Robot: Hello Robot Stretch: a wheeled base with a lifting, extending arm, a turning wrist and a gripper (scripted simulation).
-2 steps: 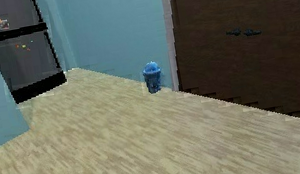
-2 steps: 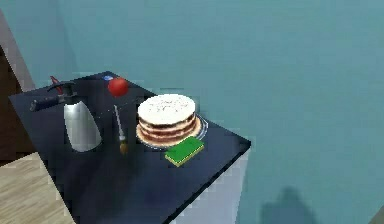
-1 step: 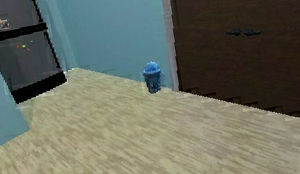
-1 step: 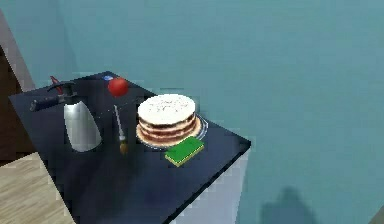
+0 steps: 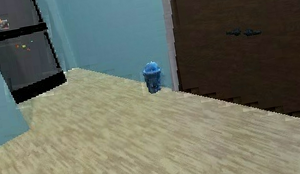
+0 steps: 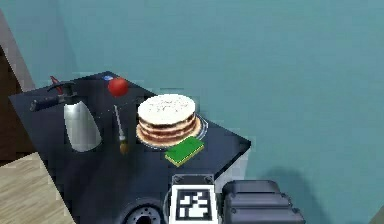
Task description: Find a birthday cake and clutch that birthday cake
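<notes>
Arm side view: spotted 1 birthday cake (image 6: 168,118) at edge of dark table (image 6: 45,125), handy for reaching; could not tell anything held by gripper (image 6: 141,214).

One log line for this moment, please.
stage: target in view | birthday cake: on dark table, beside green block | gripper: bottom edge, hold unknown

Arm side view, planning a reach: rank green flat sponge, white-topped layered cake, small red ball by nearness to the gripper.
1. Green flat sponge, in front, nearest the gripper.
2. White-topped layered cake, just behind it.
3. Small red ball, far back.
</notes>
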